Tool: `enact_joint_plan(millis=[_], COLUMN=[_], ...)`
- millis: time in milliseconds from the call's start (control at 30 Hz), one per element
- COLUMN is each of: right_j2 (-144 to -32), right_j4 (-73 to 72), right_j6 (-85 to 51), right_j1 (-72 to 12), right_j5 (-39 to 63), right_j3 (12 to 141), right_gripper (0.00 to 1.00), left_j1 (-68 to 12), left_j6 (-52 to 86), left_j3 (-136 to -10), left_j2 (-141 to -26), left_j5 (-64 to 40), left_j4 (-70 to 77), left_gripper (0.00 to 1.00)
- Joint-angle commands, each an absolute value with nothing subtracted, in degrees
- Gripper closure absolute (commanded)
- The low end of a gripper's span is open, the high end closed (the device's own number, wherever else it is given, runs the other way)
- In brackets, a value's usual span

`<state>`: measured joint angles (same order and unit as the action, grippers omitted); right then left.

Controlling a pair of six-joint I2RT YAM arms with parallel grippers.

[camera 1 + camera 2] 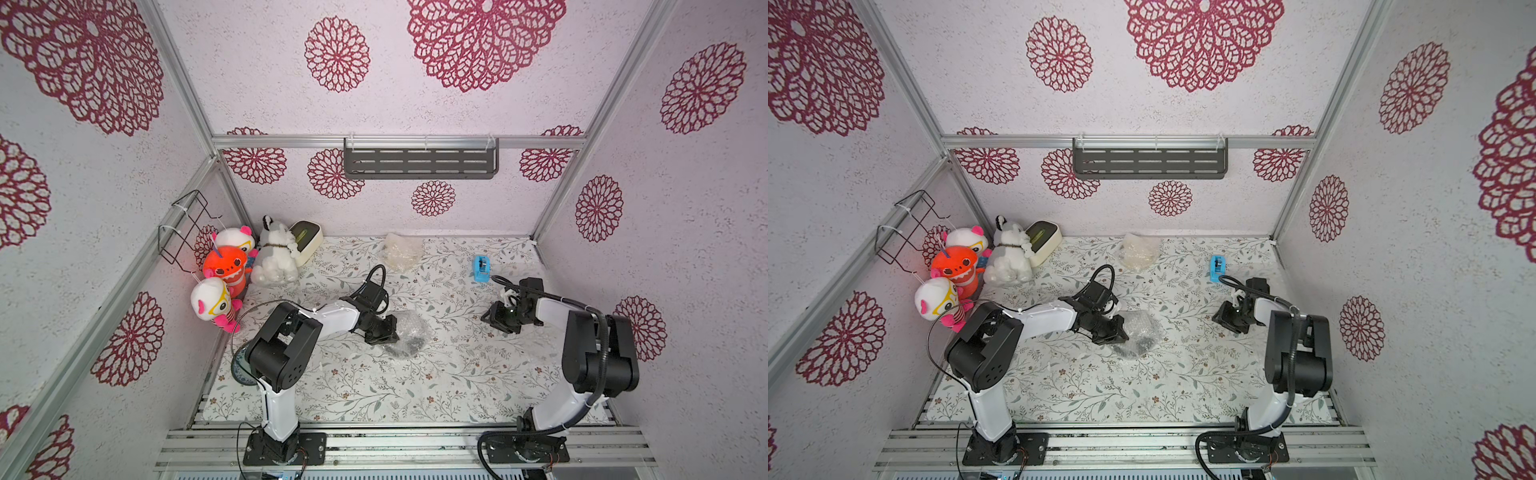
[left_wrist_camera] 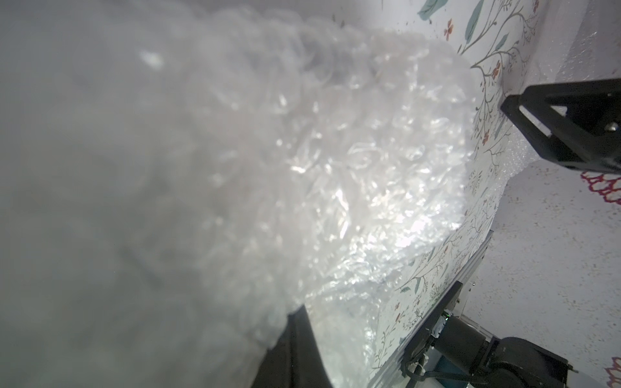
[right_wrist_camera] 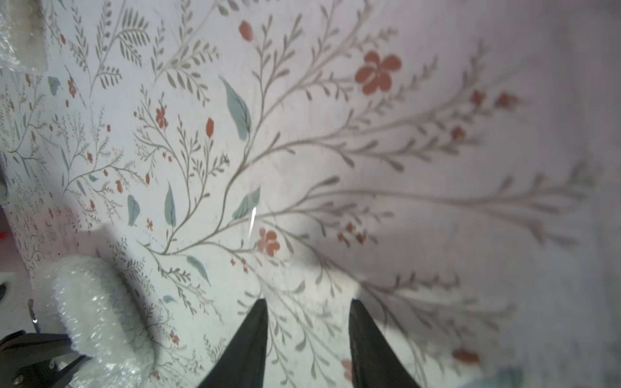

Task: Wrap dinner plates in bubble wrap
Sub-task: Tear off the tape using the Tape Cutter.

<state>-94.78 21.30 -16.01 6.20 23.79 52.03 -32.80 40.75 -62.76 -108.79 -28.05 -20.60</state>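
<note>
Bubble wrap (image 1: pixel 409 328) lies bunched in a rough round mound at the centre of both top views. The glossy black plate (image 1: pixel 409 345) shows dark through the mound's lower edge. Your left gripper (image 1: pixel 384 334) touches the left side of the mound, jaws closed. In the left wrist view the wrap crowds up to the lens over one dark finger (image 2: pixel 295 346). It looks pinched on a fold of the sheet, though the pinch itself is hidden.

Your right gripper (image 1: pixel 487 318) sits right of centre, well apart from the mound and pointing toward it. The right wrist view shows its fingers (image 3: pixel 248 342) parted partway, with only the floral table (image 1: pixel 374 395) between them, holding nothing.

For you, the mound lies to the picture's left of the right gripper, across a bare stretch of table. The left arm is the nearer one. The mound has no clear long axis.

Open room lies below and to the right of the mound. A blue tape dispenser (image 1: pixel 482 268) stands near, just above the right gripper. A second wrapped bundle (image 1: pixel 399 251), cream inside, rests at upper centre by the back wall. Plush toys (image 1: pixel 232 274) and a cream box (image 1: pixel 305 241) fill the upper left, well apart. The grey-teal plate (image 1: pixel 240 370) lies at lower left, half hidden under the left arm, at the table's edge.
</note>
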Motion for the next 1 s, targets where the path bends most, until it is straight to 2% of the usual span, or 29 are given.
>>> enact_joint_plan(millis=[0, 33, 67, 133, 233, 400, 567, 767, 967], right_j2=[-86.65, -85.06, -83.75, -83.21, -88.21, -103.97, -116.42, -122.68, -124.58], right_j4=[26.09, 25.92, 25.21, 23.27, 19.27, 12.49, 13.49, 14.30, 12.95], right_j6=[-16.02, -15.77, -14.96, -12.81, -9.31, -5.91, -4.30, -4.33, -4.45], right_j1=[6.09, 6.14, 6.09, 6.15, 6.37, 7.38, 7.73, 7.72, 8.00], right_j5=[17.60, 17.16, 17.10, 17.42, 20.21, 24.73, 29.85, 31.22, 36.45], right_j3=[50.71, 50.49, 50.53, 52.03, 56.97, 68.62, 81.00, 86.92, 88.27], right_gripper=[0.48, 0.35, 0.32, 0.32, 0.33, 0.43, 0.52, 0.56, 0.65], left_j1=[-32.19, -32.18, -32.15, -32.17, -32.24, -32.17, -32.18, -32.21, -32.22], left_j6=[40.45, 40.31, 40.23, 40.00, 40.10, 40.60, 40.95, 40.96, 40.68], left_j3=[-61.29, -61.48, -61.59, -61.78, -61.71, -61.61, -61.70, -62.13, -62.75], left_j2=[-110.82, -110.89, -111.00, -111.09, -111.18, -111.07, -111.10, -111.12, -111.66], left_j5=[-25.66, -25.71, -25.67, -25.71, -25.68, -25.42, -24.90, -24.22, -24.20], left_j4=[-23.16, -23.37, -23.42, -23.73, -23.73, -23.48, -23.99, -24.83, -25.57], left_gripper=[1.00, 1.00, 1.00, 1.00, 1.00, 1.00, 1.00, 1.00, 1.00])
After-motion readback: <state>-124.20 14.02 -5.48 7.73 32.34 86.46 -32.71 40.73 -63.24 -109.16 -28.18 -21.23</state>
